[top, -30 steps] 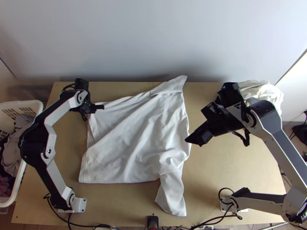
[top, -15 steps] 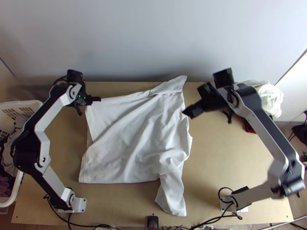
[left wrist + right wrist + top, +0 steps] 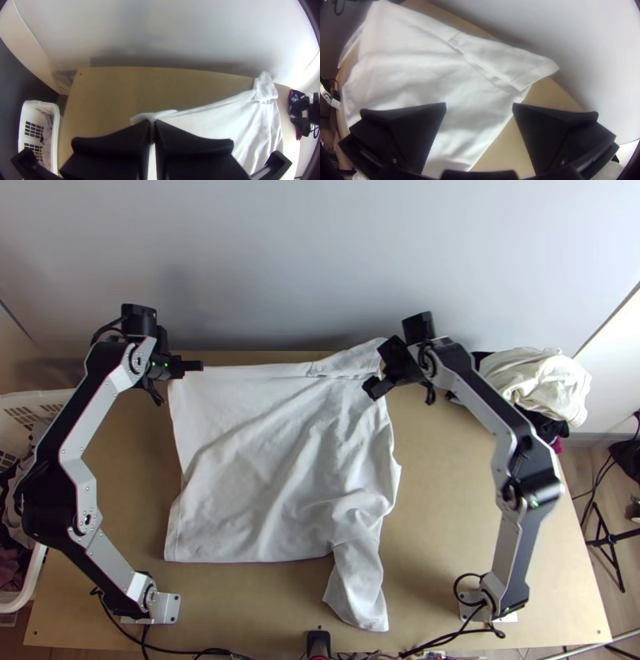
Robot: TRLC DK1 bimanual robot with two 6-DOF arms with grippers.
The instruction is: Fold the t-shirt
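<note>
With my left gripper (image 3: 200, 366) near the table's (image 3: 496, 532) far-left corner, I pinch the spread, rumpled white T-shirt (image 3: 272, 460); my right gripper (image 3: 374, 390), fingers wide apart, hangs over its side near the far edge.

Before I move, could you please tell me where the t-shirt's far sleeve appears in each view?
Top view: sleeve beside the right claw.
Left wrist view: sleeve across the t-shirt from the left claw.
Right wrist view: sleeve just beyond the right claw.
Shared landmark: the table's far edge, near the sleeve.
</note>
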